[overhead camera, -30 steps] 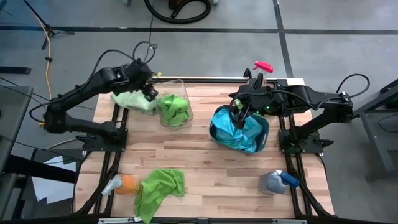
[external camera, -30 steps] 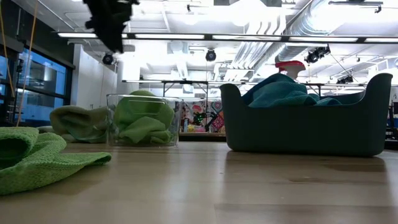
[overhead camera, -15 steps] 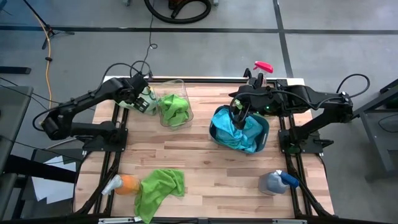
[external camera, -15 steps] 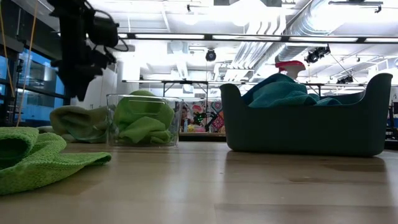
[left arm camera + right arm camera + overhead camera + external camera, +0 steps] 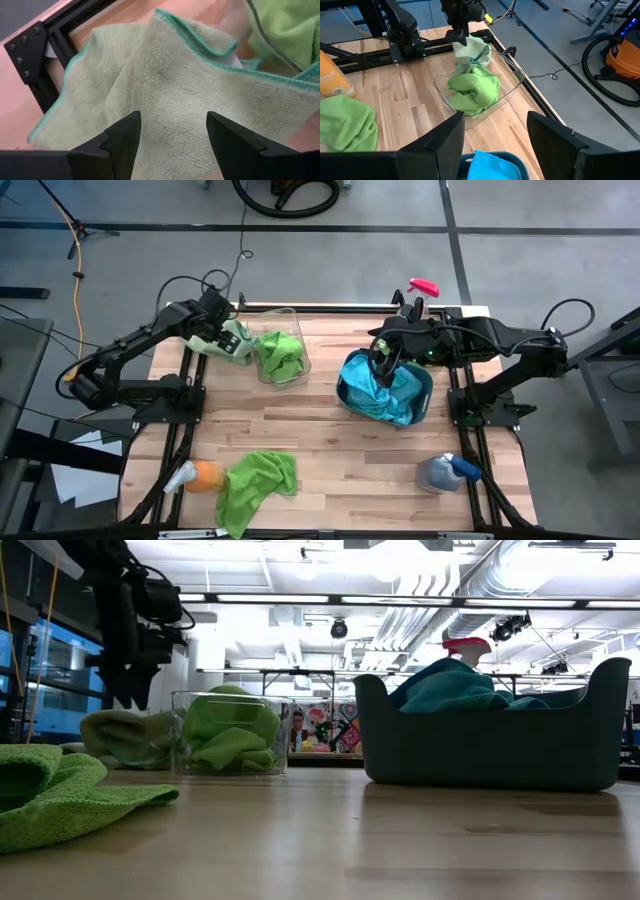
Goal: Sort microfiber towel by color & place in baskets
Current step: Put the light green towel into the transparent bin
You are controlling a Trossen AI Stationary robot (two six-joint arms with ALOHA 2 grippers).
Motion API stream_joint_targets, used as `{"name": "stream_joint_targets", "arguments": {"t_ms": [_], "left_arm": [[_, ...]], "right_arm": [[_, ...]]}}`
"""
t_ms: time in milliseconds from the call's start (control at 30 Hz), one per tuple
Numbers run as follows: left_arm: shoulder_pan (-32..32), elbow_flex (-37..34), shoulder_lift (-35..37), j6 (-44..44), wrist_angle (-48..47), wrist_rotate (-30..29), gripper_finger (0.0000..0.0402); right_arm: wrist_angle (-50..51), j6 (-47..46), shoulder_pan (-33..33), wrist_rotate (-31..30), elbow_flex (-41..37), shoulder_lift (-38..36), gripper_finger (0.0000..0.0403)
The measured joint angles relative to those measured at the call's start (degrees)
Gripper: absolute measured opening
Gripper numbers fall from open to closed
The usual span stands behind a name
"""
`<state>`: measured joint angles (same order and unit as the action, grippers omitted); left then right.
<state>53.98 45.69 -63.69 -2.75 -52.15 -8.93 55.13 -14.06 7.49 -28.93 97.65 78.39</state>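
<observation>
Over at the table's far left corner, the left gripper [image 5: 172, 132] is hanging with fingers spread just above the pale green towel [image 5: 222, 340] lying outside the clear basket [image 5: 294, 320], apparently lining up a grab so it can join the bright green towel [image 5: 280, 355] already inside. Toward the far right, the right gripper [image 5: 382, 365] is waiting over the teal basket [image 5: 345, 392] of blue towels, fingers apart and empty. Another green towel [image 5: 255, 480] is sitting unsorted at the near left edge.

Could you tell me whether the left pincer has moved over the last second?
Yes. The left pincer has moved away from the clear basket, toward the table's left edge, and hangs over the pale green towel.
</observation>
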Motion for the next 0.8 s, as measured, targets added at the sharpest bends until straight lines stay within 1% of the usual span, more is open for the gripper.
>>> {"name": "stream_joint_targets", "arguments": {"t_ms": [267,467,567,800], "left_arm": [[0.4,0.0,-2.8,-3.3,1.5,-0.2,0.0216],[-0.9,0.0,-8.7,-6.5,1.8,-2.6,0.0216],[-1.3,0.0,-11.8,-6.7,1.7,-3.9,0.0216],[-1.5,0.0,-17.8,-5.1,1.3,-4.1,0.0216]], "right_arm": [[0.0,-1.1,0.0,0.0,0.0,0.0,0.0211],[0.0,-1.4,0.0,0.0,0.0,0.1,0.0211],[0.0,-2.4,0.0,0.1,0.0,0.1,0.0211],[0.0,-2.5,0.0,0.2,0.0,0.1,0.0211]]}}
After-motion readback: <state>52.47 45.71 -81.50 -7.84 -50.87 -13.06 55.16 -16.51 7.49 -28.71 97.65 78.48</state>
